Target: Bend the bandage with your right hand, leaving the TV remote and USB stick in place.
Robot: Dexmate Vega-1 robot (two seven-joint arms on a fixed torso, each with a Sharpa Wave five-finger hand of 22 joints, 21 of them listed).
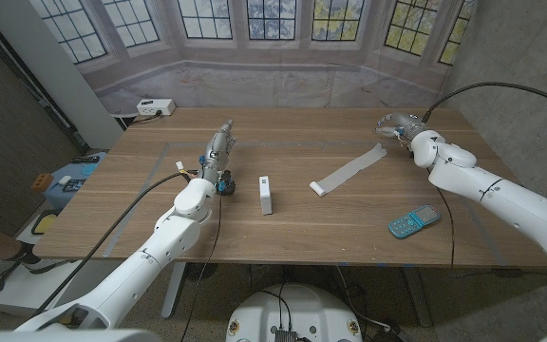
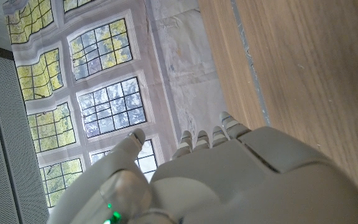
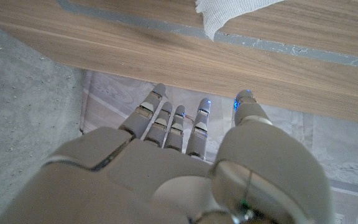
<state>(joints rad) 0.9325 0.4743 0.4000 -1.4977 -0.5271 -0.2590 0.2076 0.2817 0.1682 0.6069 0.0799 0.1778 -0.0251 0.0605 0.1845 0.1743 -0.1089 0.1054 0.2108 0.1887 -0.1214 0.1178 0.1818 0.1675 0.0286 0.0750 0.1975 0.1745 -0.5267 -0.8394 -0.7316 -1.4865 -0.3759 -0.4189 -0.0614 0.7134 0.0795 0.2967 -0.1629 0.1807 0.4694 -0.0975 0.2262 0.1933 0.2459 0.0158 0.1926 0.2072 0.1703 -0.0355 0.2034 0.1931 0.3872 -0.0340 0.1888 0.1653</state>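
The bandage (image 1: 348, 172) is seen in the head view as a pale strip laid out diagonally on the wooden tabletop (image 1: 302, 228), right of centre. One end is rolled or folded over on the side nearer the robot, and the other end reaches toward the far right corner. In the right wrist view, a frayed white end of the bandage (image 3: 232, 12) is seen lying across a grey line marked on the wood.

The right hand (image 1: 399, 127) is held near the far right edge of the tabletop, just beside the far end of the bandage and apart from it. Its fingers (image 3: 166, 121) are extended and slightly spread, and nothing is held in them.

The left hand (image 1: 219, 150) is placed over the left part of the tabletop, with its fingers extended toward the far edge. Nothing is seen in its grasp. In the left wrist view, the fingertips (image 2: 207, 137) are lined up close together.

A small white USB stick (image 1: 267, 194) lies near the middle of the tabletop, between the left hand and the bandage. The TV remote (image 1: 413, 222), light blue, lies on the near right part, well apart from the bandage.

A white power strip (image 1: 155, 106) sits beyond the far left corner.
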